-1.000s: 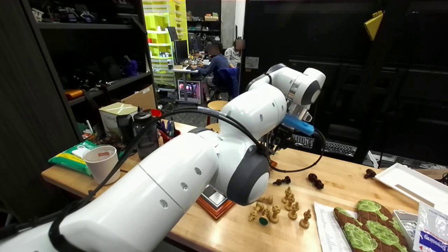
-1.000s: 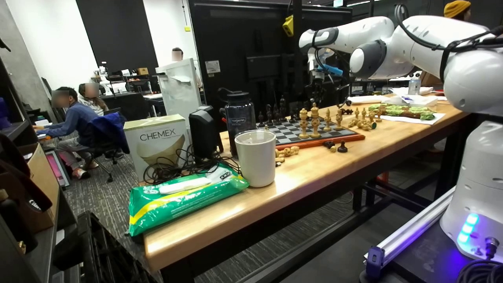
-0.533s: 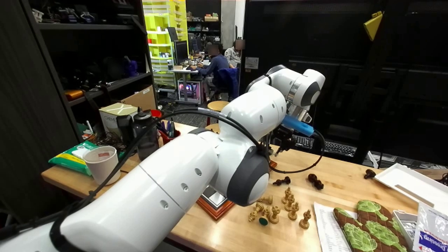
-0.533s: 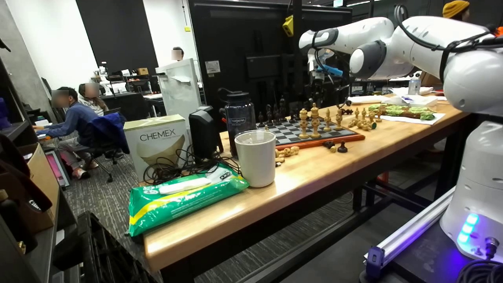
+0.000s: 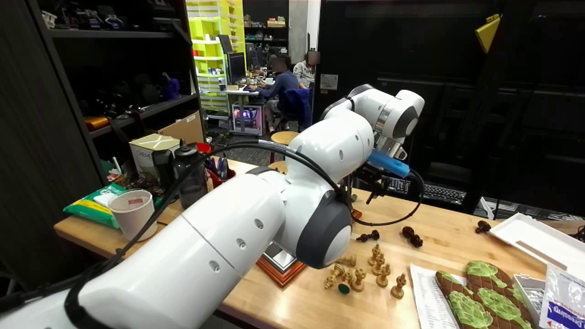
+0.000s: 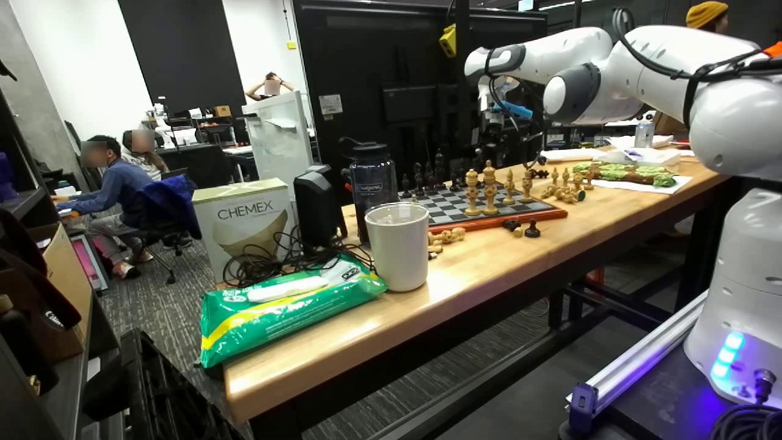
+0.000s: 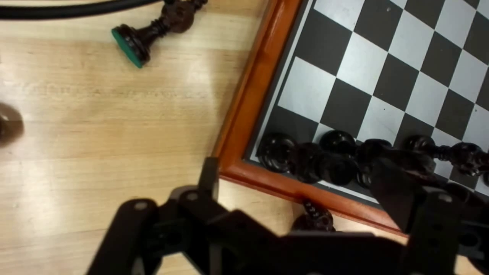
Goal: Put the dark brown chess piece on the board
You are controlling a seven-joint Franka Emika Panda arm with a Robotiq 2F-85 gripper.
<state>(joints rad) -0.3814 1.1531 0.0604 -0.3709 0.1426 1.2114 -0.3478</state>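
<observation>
In the wrist view the jaws stand wide apart at lower centre and lower right. From the gap between them to the right edge, dark pieces [image 7: 338, 168] crowd one side of the board [image 7: 395, 82], whose squares fill the upper right; which is the task's piece I cannot tell. A further dark piece [image 7: 317, 219] shows just outside the board's lower rim, and a green-based dark piece [image 7: 174, 19] lies on the desk [image 7: 114, 126] at upper left. In an exterior view, tall light pieces [image 6: 489, 190] stand on the board, right of the cup [image 6: 397, 250] at centre. In an exterior view, other light pieces [image 5: 358, 280], some upright, some lying, are on the desk right of lower centre.
</observation>
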